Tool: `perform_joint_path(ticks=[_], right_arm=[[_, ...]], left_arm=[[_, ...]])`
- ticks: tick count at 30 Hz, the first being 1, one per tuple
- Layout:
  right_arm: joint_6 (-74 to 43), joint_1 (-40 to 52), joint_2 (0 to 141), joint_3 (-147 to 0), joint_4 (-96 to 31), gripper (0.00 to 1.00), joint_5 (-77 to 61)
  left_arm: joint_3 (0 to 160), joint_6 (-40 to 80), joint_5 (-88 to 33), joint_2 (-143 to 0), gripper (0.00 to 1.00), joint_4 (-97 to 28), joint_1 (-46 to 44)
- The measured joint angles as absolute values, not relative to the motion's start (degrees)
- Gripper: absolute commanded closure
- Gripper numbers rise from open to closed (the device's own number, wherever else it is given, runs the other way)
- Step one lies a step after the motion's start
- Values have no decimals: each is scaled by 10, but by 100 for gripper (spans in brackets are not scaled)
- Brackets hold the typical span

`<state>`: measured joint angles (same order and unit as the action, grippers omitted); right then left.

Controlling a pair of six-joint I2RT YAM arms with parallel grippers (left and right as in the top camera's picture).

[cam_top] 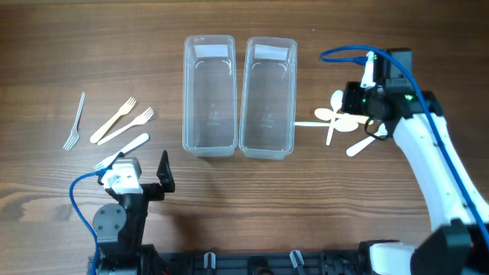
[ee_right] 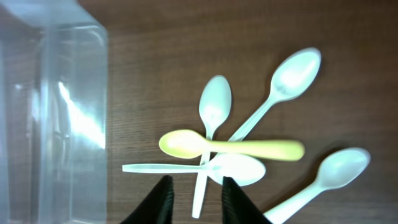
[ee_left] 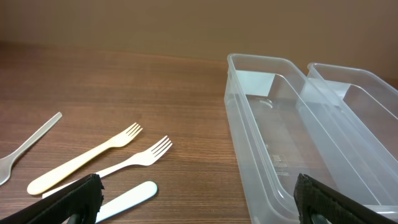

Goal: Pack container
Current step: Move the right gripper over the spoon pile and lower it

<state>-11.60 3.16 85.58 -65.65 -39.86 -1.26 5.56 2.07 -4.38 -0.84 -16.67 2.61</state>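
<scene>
Two clear plastic containers side by side at counter centre, left container (cam_top: 208,95) and right container (cam_top: 268,98), both look empty. Packing not yet begun.

Right gripper (ee_right: 196,190) hovers over the spoon pile (cam_top: 340,122) at 3 o'clock of the right container; fingers narrowly parted, holding nothing. Yellow spoon (ee_right: 230,147) lies across white spoons, tangled.

Left gripper (ee_left: 199,205) raised at 7 o'clock, spread wide, empty. Forks (cam_top: 122,122) lie at 9 o'clock of the left container.

Step in hand, by my reading: approach for first spoon pick. Next move needs a descent onto one handle, clear of crossing neighbours.
</scene>
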Motion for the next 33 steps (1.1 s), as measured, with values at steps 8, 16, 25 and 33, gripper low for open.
perform_joint_path(ticks=[8, 16, 25, 33], right_arm=[[-182, 31, 882, -656, -433, 55, 20], [-239, -4, 882, -627, -425, 55, 30], [-289, -5, 882, -521, -328, 57, 2], [-296, -5, 882, -468, -265, 62, -7]], left_arm=[[56, 21, -44, -8, 0, -167, 26], [56, 21, -44, -8, 0, -166, 26], [56, 21, -44, -8, 0, -167, 26], [56, 21, -44, -8, 0, -167, 26]])
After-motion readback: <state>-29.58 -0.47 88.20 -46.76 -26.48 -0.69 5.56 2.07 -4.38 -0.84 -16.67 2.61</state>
